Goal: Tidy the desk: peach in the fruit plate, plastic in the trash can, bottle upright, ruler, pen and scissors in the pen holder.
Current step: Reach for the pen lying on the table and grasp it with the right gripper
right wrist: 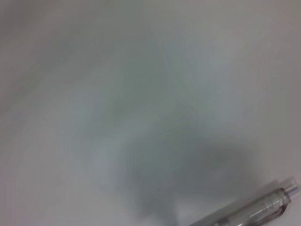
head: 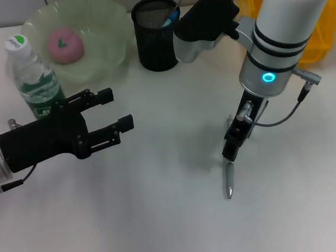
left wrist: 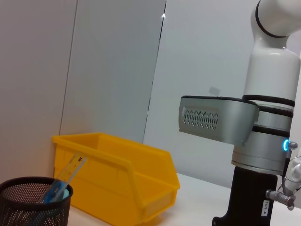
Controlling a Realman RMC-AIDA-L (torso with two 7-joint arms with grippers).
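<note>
Our left end effector (head: 110, 115) hovers open and empty near the bench's left edge. We cannot tell the right end effector's state above one pen (head: 227, 181). One peach (head: 64, 45) sits in the plate (head: 107, 24); one bottle (head: 34, 76) stands upright.

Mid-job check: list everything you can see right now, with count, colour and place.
peach: 1, pink, in the plate
plate: 1, pale green, far left
bottle: 1, clear, green label, upright beside the plate
pen holder: 1, black mesh, far centre
ruler: 1, clear yellowish, in the pen holder
pen: 1, clear, on the table under the right gripper
bin: 1, yellow, far right
table: 1, white
left gripper: 1, black, open, near the bottle
right gripper: 1, black, at the pen's upper end
</note>
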